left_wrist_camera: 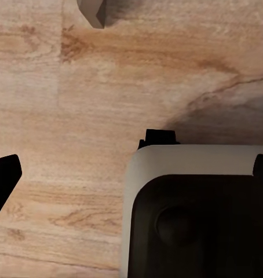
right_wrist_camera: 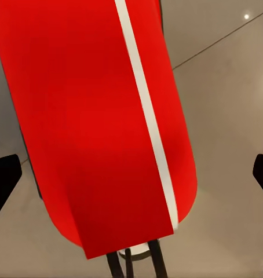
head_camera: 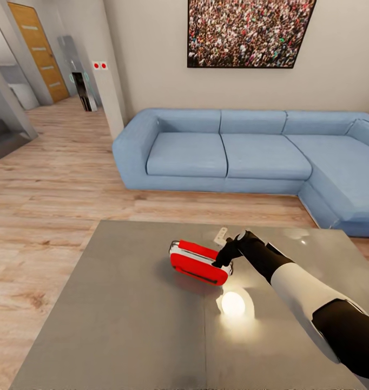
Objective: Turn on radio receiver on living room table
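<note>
radio receiver (head_camera: pixel 199 262) lies on its side near the middle of the table (head_camera: pixel 119 314), sofa (head_camera: pixel 249 154) behind on the wood floor (head_camera: pixel 54 184). right gripper (head_camera: pixel 223 259) is at the radio's right end, touching or nearly so; right wrist view has its fingertips (right_wrist_camera: pixel 4 182) spread wide either side of the red body (right_wrist_camera: pixel 91 121), gripping nothing. left gripper (left_wrist_camera: pixel 131 174) points at the floor, both fingers (left_wrist_camera: pixel 4 176) and the robot base (left_wrist_camera: pixel 195 214) visible, fingers wide open

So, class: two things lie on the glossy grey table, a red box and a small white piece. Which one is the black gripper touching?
The bright red rounded radio receiver: the right gripper meets its end, while the small white piece lies apart behind it.
</note>
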Tool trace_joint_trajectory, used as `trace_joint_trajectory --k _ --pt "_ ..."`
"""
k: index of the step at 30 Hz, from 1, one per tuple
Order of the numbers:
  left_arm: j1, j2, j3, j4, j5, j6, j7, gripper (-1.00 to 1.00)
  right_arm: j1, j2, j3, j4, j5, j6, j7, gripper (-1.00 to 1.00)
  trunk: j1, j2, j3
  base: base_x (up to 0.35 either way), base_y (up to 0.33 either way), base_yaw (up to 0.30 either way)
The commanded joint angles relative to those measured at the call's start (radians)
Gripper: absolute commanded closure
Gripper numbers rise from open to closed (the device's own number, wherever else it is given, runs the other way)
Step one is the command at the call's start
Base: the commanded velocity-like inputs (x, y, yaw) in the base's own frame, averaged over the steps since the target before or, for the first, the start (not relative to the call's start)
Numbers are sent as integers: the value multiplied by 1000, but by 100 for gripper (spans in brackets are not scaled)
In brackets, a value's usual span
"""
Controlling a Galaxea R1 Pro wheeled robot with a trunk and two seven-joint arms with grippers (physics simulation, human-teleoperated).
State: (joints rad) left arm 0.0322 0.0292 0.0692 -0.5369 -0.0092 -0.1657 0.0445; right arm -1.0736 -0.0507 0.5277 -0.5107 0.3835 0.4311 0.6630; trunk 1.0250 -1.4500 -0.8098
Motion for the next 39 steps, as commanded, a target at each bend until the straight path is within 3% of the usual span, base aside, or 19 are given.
trace_joint_trajectory --k 1,34,35,39 --pt "0 0 0 0 0 0 0 -100 0 0 0 0 0 0 0 -100 0 0 -2 0 0 0" --pt "0 0 0 0 0 0 0 -100 0 2 -1 1 -5 0 7 -100 0 0 -14 0 0 0" --pt "0 0 0 0 0 0 0 -100 0 2 -1 1 -6 -2 7 100 0 0 -14 0 0 0" --pt "0 0 0 0 0 0 0 -100 0 2 -2 3 -13 -30 7 100 0 0 -14 0 0 0"
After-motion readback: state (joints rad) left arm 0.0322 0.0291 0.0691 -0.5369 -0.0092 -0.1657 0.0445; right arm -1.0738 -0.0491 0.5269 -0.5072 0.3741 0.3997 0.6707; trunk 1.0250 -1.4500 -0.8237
